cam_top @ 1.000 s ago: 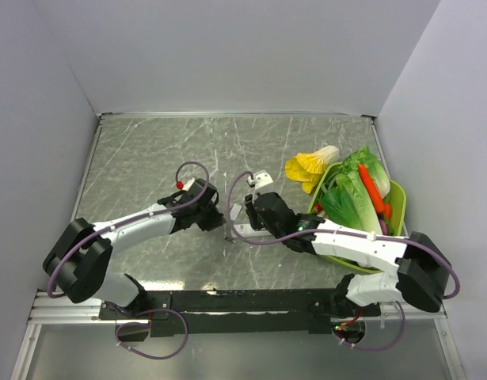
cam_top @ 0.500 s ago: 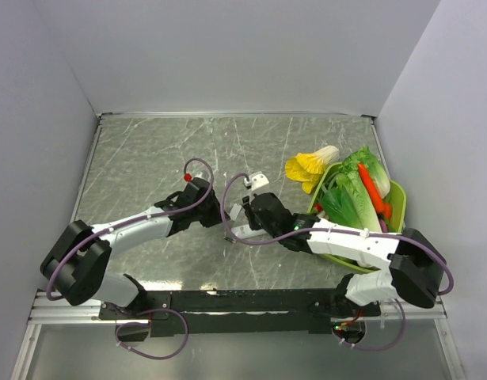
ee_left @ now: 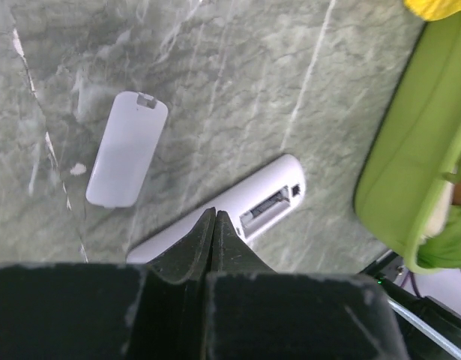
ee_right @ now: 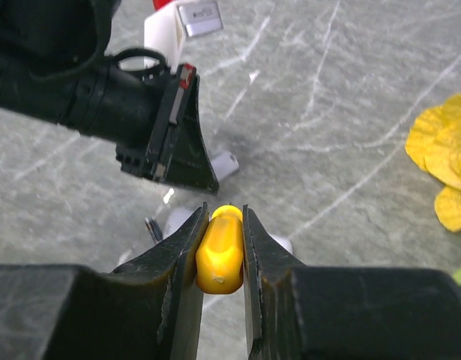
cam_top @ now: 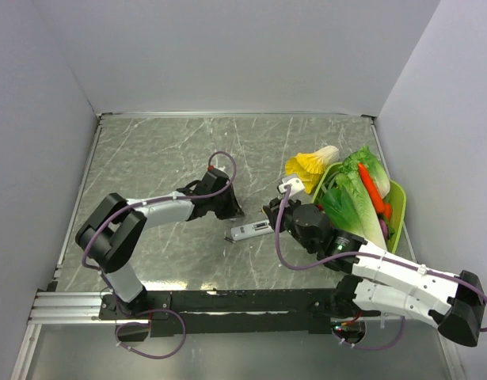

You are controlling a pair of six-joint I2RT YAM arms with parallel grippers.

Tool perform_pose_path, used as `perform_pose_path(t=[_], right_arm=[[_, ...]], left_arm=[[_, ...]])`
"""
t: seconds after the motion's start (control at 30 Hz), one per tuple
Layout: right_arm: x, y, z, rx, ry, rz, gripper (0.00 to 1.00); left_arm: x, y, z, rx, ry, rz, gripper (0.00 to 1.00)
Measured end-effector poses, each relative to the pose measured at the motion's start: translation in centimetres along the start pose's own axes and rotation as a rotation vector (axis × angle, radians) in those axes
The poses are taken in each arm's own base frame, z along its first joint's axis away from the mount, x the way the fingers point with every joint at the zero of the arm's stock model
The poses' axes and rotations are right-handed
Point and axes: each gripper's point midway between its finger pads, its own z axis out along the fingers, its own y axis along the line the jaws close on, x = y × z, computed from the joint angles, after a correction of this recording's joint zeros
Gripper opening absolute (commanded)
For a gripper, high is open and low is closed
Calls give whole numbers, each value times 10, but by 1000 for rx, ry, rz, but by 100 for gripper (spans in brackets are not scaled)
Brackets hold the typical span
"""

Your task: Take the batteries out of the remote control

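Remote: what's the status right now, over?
Left gripper shut, empty, over the remote. Right gripper shut on yellow tool. Remote flat on table, cover off beside it; batteries can't be made out. Nothing blocks its open bay.

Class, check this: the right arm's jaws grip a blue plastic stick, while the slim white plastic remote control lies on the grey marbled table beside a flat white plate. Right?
No. The plastic stick is yellow-orange, not blue, as the right wrist view shows. The slim white remote control does lie beside the flat white plate.
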Motion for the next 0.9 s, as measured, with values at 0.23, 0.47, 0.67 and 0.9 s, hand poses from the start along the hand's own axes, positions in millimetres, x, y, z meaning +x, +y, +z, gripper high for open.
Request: perform_pose_path(t=[0.23, 0.47, 0.67, 0.9], right_arm=[[27, -8, -11, -2, 32, 3, 0], [37, -12, -9, 9, 37, 31, 0], [50, -18, -8, 0, 22, 57, 0], [53, -11, -9, -48, 22, 64, 0]], left_arm=[[12, 15, 17, -35, 57, 14, 1], [15, 19, 19, -43, 65, 13, 1], [21, 19, 25, -20, 86, 14, 1], [29, 19, 28, -16, 108, 17, 1]])
